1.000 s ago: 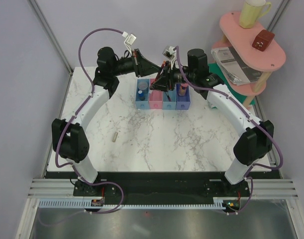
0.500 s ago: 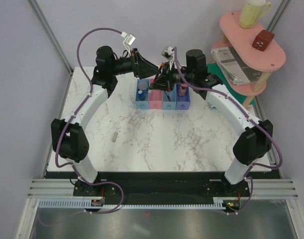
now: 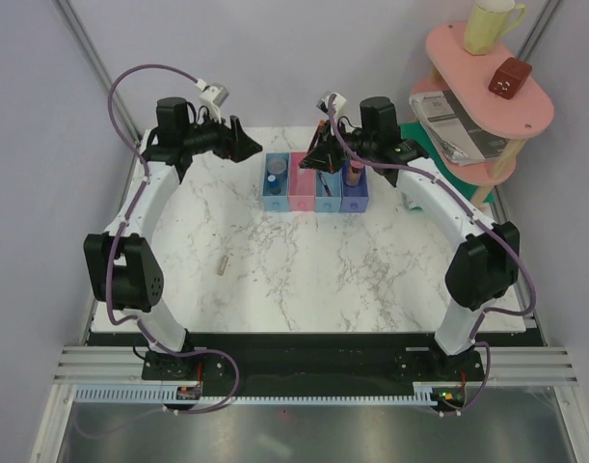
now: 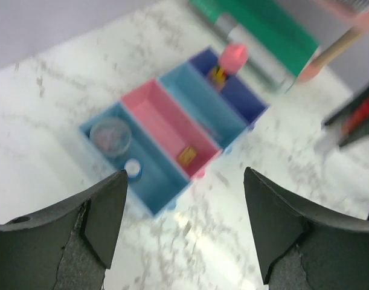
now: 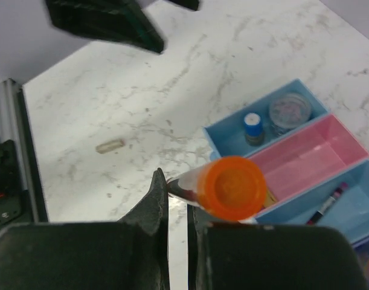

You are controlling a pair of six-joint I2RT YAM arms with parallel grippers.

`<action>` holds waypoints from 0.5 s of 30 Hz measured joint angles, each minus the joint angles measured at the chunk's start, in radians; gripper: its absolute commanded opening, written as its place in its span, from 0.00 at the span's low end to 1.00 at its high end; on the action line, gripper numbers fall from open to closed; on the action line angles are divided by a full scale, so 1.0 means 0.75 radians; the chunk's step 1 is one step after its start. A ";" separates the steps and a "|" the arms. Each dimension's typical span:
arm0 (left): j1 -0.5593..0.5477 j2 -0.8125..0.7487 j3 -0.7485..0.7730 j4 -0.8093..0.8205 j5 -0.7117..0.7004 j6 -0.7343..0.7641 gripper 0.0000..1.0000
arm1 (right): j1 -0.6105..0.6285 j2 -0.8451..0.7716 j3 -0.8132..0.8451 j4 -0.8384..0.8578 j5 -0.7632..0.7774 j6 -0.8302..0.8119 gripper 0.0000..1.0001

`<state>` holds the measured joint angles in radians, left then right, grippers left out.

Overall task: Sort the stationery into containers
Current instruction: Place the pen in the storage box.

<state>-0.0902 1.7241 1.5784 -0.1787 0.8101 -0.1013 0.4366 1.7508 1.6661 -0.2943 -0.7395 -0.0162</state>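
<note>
pen with an orange end sits pinched in the right end effector, poised above the bins, i'd guess for dropping in. left end effector gapes wide, empty, clear of them. short stick waits on the worktop.

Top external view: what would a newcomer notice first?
The row of four coloured bins at the far middle of the table. The right pincer grips an orange-capped tube over them; the left pincer hangs open nearby. A short grey-brown stick lies alone mid-table.
</note>
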 measured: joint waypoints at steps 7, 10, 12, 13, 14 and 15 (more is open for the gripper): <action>-0.016 -0.089 -0.232 -0.372 -0.175 0.390 0.85 | -0.070 0.295 0.201 -0.223 0.205 -0.149 0.00; -0.017 -0.103 -0.341 -0.460 -0.222 0.475 0.85 | -0.078 0.402 0.266 -0.310 0.284 -0.215 0.00; -0.017 -0.113 -0.415 -0.510 -0.271 0.517 0.85 | -0.079 0.434 0.270 -0.356 0.323 -0.249 0.00; -0.019 -0.113 -0.435 -0.534 -0.288 0.532 0.85 | -0.079 0.445 0.272 -0.374 0.339 -0.264 0.00; -0.021 -0.113 -0.458 -0.562 -0.321 0.555 0.85 | -0.081 0.456 0.283 -0.399 0.357 -0.278 0.00; -0.023 -0.113 -0.476 -0.583 -0.349 0.574 0.85 | -0.083 0.473 0.301 -0.418 0.367 -0.290 0.00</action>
<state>-0.1074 1.6390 1.2213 -0.6163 0.5480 0.3290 0.3740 2.1052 1.8915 -0.6075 -0.4644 -0.2337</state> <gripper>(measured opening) 0.846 0.087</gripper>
